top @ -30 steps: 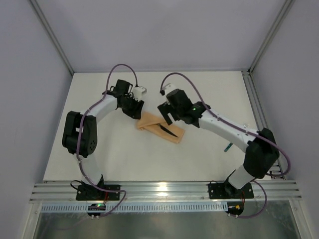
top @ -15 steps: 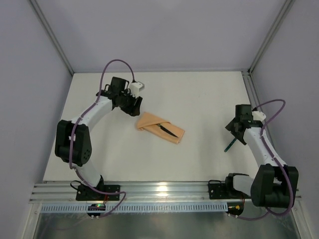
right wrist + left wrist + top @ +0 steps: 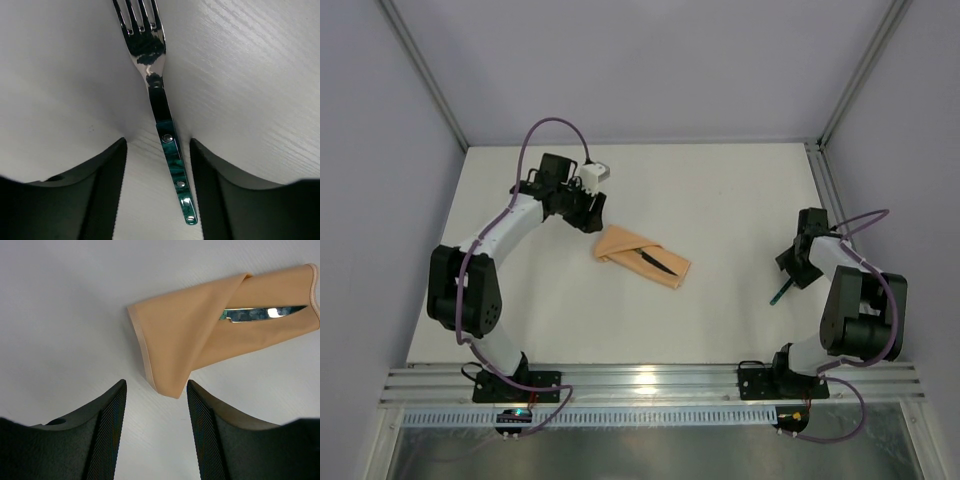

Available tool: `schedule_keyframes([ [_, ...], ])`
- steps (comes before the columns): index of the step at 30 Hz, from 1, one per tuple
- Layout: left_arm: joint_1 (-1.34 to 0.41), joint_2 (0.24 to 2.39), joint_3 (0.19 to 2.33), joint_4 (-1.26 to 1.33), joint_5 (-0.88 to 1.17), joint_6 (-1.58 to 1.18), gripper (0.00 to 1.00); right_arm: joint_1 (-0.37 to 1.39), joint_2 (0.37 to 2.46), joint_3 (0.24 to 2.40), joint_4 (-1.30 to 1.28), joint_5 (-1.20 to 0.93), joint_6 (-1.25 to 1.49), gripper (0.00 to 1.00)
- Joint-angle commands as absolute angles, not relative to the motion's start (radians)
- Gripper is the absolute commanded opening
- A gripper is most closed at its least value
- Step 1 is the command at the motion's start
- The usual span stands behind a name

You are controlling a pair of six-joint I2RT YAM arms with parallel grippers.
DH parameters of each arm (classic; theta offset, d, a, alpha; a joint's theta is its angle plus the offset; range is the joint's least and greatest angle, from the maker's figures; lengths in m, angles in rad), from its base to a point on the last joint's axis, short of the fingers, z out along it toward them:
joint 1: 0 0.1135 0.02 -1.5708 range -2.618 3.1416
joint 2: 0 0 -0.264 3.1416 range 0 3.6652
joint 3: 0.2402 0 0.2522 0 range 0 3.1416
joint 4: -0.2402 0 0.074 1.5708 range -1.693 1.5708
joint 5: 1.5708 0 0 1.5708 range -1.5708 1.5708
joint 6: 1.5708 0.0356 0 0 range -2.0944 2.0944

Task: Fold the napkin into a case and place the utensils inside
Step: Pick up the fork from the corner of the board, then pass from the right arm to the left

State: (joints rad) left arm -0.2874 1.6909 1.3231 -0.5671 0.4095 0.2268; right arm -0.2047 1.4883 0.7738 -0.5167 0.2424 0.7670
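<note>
Fork (image 3: 159, 95) lies far right between my right claw's (image 3: 157, 143) open fingers; my left claw (image 3: 156, 386) gapes empty beside the case (image 3: 200, 335).

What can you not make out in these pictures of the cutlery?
Knife handle, left wrist view: hidden inside the case; only the blade shows.
Fork tine tips, right wrist view: cut off by the top edge.
Fork, top view: too small for detail, its head under the right gripper.

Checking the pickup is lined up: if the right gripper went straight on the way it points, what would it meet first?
The fork: its teal handle lies between the open fingers of the right gripper. Height above it is unclear.
</note>
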Motion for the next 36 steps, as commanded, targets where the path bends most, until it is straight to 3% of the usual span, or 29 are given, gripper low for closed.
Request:
schedule_keyframes([
  [1, -0.284, 1.631, 1.324, -0.575, 0.452, 0.245, 0.54, -0.207, 1.526, 0.746, -0.45, 0.181, 0.824, 0.49],
  [2, -0.282, 1.622, 1.328, -0.58, 0.465, 0.247, 0.53, -0.207, 1.522, 0.739, -0.439, 0.178, 0.819, 0.39],
  [3, -0.284, 1.617, 1.33, -0.586, 0.498, 0.25, 0.53, -0.207, 1.519, 0.735, -0.416, 0.166, 0.812, 0.07],
  [4, -0.284, 1.611, 1.333, -0.606, 0.521, 0.259, 0.52, -0.207, 1.514, 0.726, -0.408, 0.154, 0.792, 0.04],
  [9, -0.288, 1.586, 1.371, -0.721, 0.661, 0.313, 0.5, -0.187, 1.363, 0.703, -0.419, 0.136, 0.793, 0.04],
  [13, -0.32, 1.551, 1.385, -0.798, 0.692, 0.371, 0.51, -0.056, 1.167, 0.722, -0.48, 0.21, 0.896, 0.04],
  [19, -0.431, 1.496, 1.399, -0.87, 0.71, 0.417, 0.54, 0.314, 0.986, 0.762, -0.422, 0.343, 1.224, 0.04],
  [27, -0.575, 1.427, 1.376, -0.832, 0.661, 0.411, 0.61, 0.691, 1.184, 0.905, -0.279, 0.439, 1.384, 0.04],
  [36, -0.607, 1.44, 1.325, -0.738, 0.624, 0.341, 0.64, 0.824, 1.324, 1.054, -0.204, 0.459, 1.405, 0.04],
])
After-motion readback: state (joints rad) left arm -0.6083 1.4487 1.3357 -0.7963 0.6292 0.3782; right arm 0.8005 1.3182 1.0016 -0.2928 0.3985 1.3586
